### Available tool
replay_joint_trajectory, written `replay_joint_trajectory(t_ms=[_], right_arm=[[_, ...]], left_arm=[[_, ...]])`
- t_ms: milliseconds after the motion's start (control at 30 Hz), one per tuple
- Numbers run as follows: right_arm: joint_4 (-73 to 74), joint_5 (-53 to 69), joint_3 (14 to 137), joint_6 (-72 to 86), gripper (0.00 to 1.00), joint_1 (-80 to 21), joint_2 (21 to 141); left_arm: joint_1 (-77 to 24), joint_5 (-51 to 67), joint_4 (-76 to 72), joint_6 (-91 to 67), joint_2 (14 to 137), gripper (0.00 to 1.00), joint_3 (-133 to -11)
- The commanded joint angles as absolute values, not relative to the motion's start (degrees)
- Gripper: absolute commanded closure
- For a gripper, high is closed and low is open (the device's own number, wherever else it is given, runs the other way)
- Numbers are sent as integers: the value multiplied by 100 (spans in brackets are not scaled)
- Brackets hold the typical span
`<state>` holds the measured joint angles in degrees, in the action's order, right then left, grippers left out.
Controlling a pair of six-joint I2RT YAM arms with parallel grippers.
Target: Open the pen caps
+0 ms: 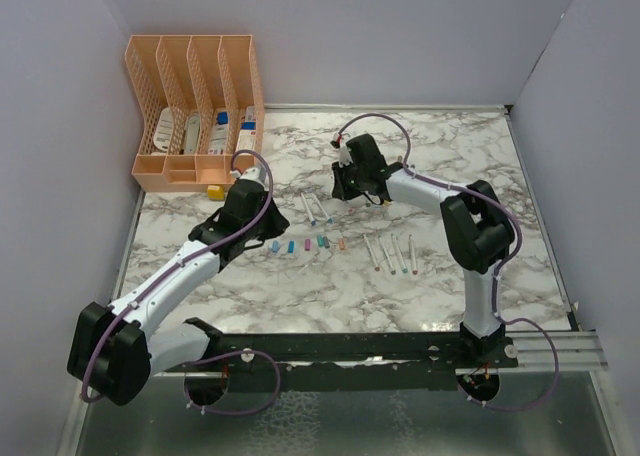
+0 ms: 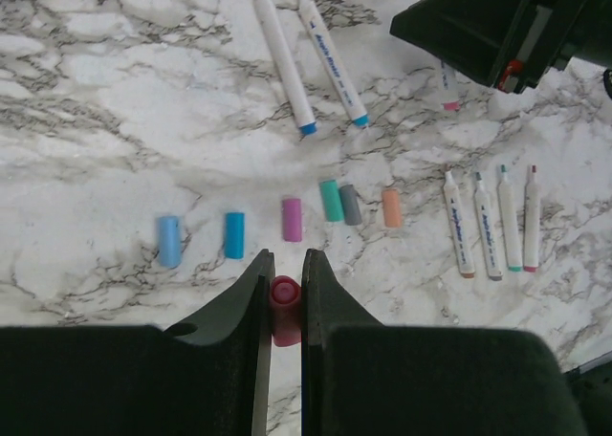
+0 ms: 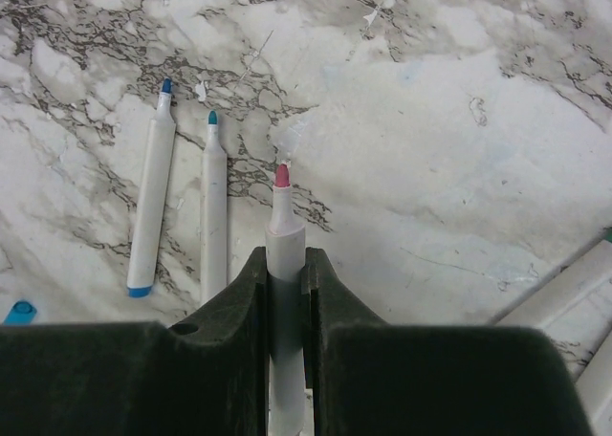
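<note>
My left gripper [image 2: 286, 275] is shut on a pink pen cap [image 2: 285, 308], held above the marble. Beyond it a row of loose caps lies on the table: light blue [image 2: 169, 240], blue [image 2: 234, 234], purple [image 2: 292, 218], teal [image 2: 331, 200], grey [image 2: 351, 205], orange [image 2: 392, 207]. My right gripper [image 3: 284, 269] is shut on an uncapped pen [image 3: 284, 254] with a pink tip. Two uncapped pens [image 3: 151, 202] lie to its left; they also show in the left wrist view [image 2: 283, 58]. Several more uncapped pens [image 2: 490, 224] lie at the right.
An orange desk organiser [image 1: 196, 111] stands at the back left with a small yellow block [image 1: 214, 191] in front of it. The right arm's gripper body [image 2: 497, 25] hangs over the table's far right in the left wrist view. Walls enclose the table.
</note>
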<state>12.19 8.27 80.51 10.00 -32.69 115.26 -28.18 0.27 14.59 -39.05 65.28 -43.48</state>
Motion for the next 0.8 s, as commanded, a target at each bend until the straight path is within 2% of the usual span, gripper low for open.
replay_joint_trajectory(t_ms=[0, 500, 567, 633, 767], right_arm=[[1035, 666, 8425, 749, 99, -3344, 11806], [962, 694, 8463, 780, 98, -3454, 12169], [978, 699, 8472, 795, 94, -3454, 12189], [1001, 694, 8487, 815, 84, -3463, 12207], [1015, 688, 8477, 848, 74, -3463, 12218]], left_arm=[[-2850, -265, 1607, -3908, 6310, 100, -4071], [-2861, -743, 1839, -3801, 6383, 100, -3695], [-2857, -860, 1871, -3785, 6394, 100, -3647], [-2856, -933, 1912, -3771, 6438, 100, -3618], [-2850, -1049, 1939, -3760, 6523, 100, -3556]])
